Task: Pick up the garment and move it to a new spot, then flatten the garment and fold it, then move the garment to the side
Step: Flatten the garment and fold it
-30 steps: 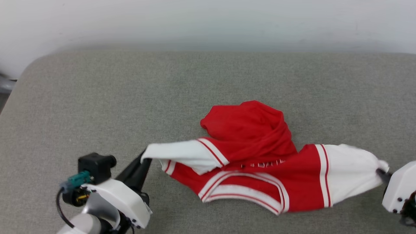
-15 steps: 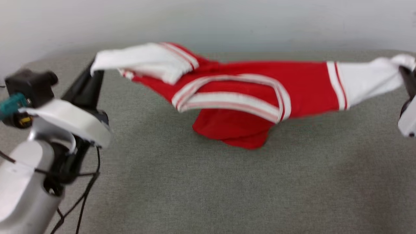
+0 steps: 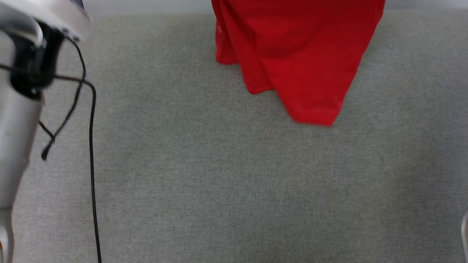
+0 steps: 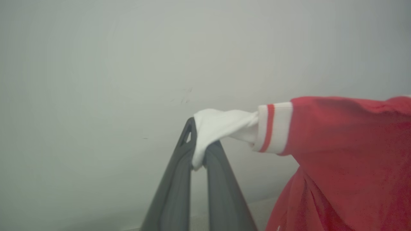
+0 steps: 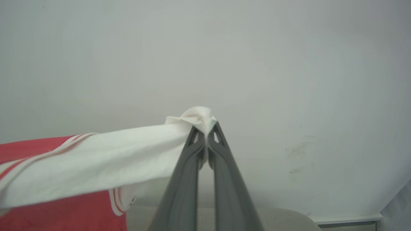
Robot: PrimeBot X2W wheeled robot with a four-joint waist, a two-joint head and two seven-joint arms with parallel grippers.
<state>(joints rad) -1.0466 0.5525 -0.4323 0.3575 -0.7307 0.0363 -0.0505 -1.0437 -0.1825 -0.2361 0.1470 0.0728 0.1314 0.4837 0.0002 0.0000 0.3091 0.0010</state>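
The garment (image 3: 299,54), a red jersey with white panels and striped trim, hangs in the air over the grey cushion; its red lower part dangles at the top of the head view. My left gripper (image 4: 200,147) is shut on a white corner of the garment (image 4: 224,125), with red fabric trailing to the right. My right gripper (image 5: 205,134) is shut on another white corner of the garment (image 5: 96,166), which stretches away to the left. Both grippers face a pale wall.
The grey fabric cushion (image 3: 219,175) spreads below the hanging cloth. My pale left arm (image 3: 18,109) and its black cable (image 3: 91,146) run down the left side of the head view. A white wall (image 5: 289,80) stands behind the cushion.
Both grippers have lifted the garment up off the cushion, from lying crumpled to hanging stretched between them. The grippers have risen out of the top of the head view.
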